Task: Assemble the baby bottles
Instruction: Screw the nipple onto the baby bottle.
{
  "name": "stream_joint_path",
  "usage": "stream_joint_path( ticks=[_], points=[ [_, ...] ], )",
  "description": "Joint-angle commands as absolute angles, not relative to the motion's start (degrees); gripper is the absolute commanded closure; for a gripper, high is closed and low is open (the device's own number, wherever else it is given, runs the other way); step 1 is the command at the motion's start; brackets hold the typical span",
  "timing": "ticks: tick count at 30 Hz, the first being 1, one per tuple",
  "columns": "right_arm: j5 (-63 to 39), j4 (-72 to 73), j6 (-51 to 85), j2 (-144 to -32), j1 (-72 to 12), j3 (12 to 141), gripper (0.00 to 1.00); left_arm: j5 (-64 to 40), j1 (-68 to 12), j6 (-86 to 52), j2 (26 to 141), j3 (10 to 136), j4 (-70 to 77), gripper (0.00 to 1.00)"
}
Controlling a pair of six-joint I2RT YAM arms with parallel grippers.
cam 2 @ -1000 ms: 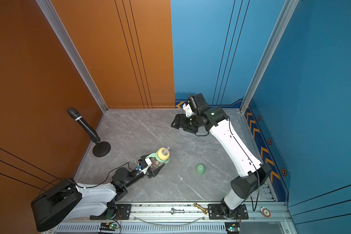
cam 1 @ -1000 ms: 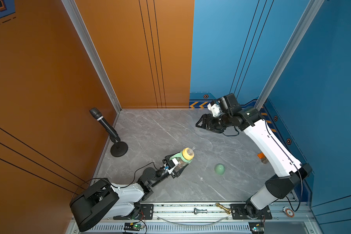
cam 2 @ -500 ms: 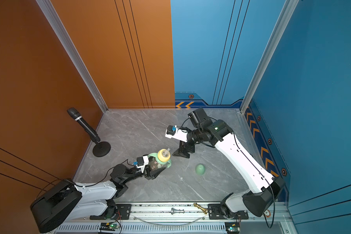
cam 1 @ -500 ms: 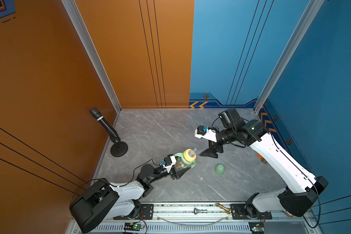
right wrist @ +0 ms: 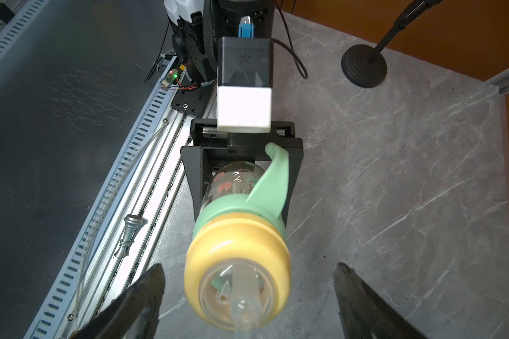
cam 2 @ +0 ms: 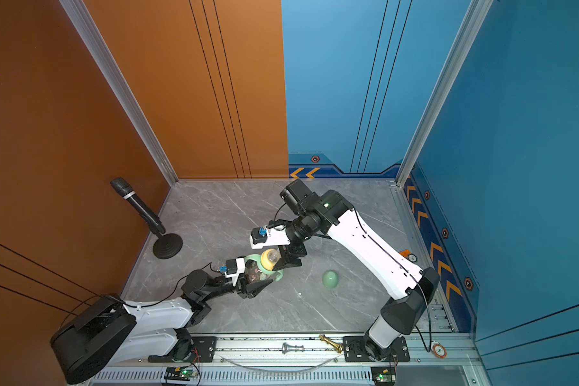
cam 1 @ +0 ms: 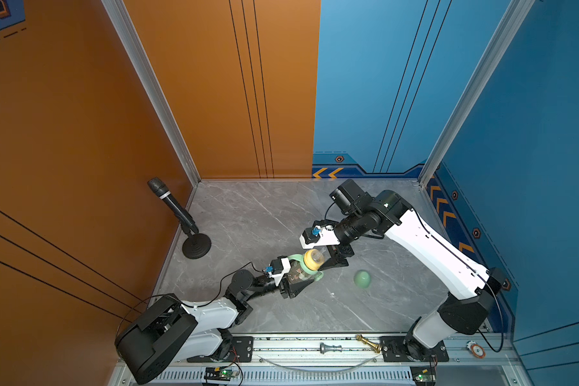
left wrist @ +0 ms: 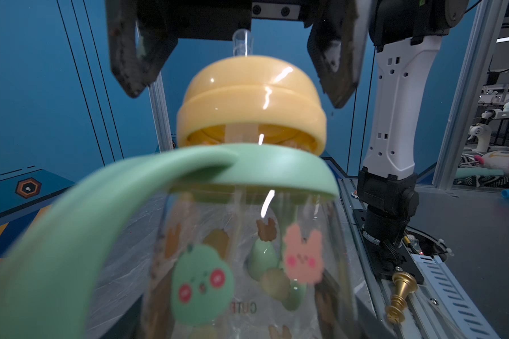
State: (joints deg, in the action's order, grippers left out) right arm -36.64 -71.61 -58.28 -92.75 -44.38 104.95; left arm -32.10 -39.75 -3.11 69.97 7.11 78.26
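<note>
A black microphone [cam 1: 173,204] on a round stand [cam 1: 196,246] leans near the table's left edge, well apart from the work. To its right, the left hand [cam 1: 296,278] is clamped on the belly of the bottle [left wrist: 247,264]. The bottle is small, clear and amber-tinted, printed with cartoon animals, and is held tilted with its top raised toward the right arm. A smooth mint-green ring [left wrist: 276,170] with two curved handles circles its neck. On the ring sits a glossy pale yellow collar [left wrist: 250,97], rounded like a dome, with a clear straw [left wrist: 242,41] standing from its middle. The right hand [right wrist: 247,302] is over the collar with its dark fingers [right wrist: 135,302] spread apart, one on each side, and gaps show between them and the yellow plastic. Farther right, the mint-green dome cap [cam 1: 362,279] lies alone on the grey marble-patterned table [cam 1: 264,214], with bare surface around it. On the near metal rail [cam 1: 281,347] lie a silver chess piece [cam 1: 330,348] and a gold chess piece [cam 1: 368,343].
</note>
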Motion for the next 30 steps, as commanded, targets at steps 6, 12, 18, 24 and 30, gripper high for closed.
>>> stream_joint_path(
  ticks=[6,12,18,24,30],
  points=[
    [-34.91,-73.96,-57.16,-93.97,-45.33,105.29,0.22,-32.9,-39.37,-3.78,69.57,8.32,80.68,0.93],
    [-34.85,-73.93,-56.06,-94.28,-46.12,104.87,0.32,-32.39,-39.29,-3.84,69.59,8.53,80.68,0.93],
    [-34.44,-73.26,-51.36,-94.61,-47.23,104.09,0.53,-27.01,-39.35,-2.88,69.0,8.53,80.55,0.93],
    [-28.35,-57.91,-21.36,-94.33,-48.81,98.21,0.69,-4.87,-44.82,11.34,67.37,7.95,80.6,0.94],
    [-16.73,-69.73,19.93,-110.44,-48.47,116.23,0.82,8.34,-48.58,22.72,68.03,10.37,80.68,0.96]
  ],
)
